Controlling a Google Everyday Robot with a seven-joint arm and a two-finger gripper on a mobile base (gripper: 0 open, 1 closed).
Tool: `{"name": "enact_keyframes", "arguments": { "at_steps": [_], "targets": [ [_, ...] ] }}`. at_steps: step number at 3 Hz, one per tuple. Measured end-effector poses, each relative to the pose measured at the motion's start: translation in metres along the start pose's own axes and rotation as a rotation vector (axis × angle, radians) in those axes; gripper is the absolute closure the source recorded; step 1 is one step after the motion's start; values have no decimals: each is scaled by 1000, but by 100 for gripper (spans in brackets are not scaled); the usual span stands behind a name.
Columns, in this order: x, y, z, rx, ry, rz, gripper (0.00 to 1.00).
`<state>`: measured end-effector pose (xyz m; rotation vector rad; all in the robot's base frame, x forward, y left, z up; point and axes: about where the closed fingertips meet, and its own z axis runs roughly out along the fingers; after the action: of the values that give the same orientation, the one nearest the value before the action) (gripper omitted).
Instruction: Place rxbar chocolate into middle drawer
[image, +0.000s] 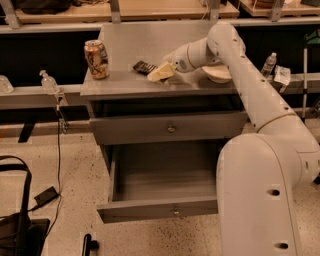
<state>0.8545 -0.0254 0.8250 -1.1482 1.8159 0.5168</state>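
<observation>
The rxbar chocolate (143, 66), a small dark flat bar, lies on the grey cabinet top (125, 85) near its middle. My gripper (160, 73) is low over the top, right beside the bar on its right and touching or nearly touching it. The middle drawer (160, 182) is pulled out below and nothing shows inside; its front with a small knob (175, 211) faces me. The drawer above it (170, 128) is closed.
An orange-patterned drink can (96, 59) stands at the left of the cabinet top. A pale bowl (216, 75) sits at the right, behind my arm. A small bottle (49, 82) stands on the left shelf. A black bag (17, 225) and cable lie on the floor at left.
</observation>
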Motion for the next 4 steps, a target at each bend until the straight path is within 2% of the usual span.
{"name": "enact_keyframes", "arguments": {
  "at_steps": [1, 2, 3, 4],
  "targets": [
    [-2, 1, -1, -34, -99, 61, 62],
    [-7, 1, -3, -82, -240, 138, 86],
    [-43, 2, -30, -108, -383, 93, 100],
    [-76, 4, -57, -87, -415, -23, 100]
  ]
}}
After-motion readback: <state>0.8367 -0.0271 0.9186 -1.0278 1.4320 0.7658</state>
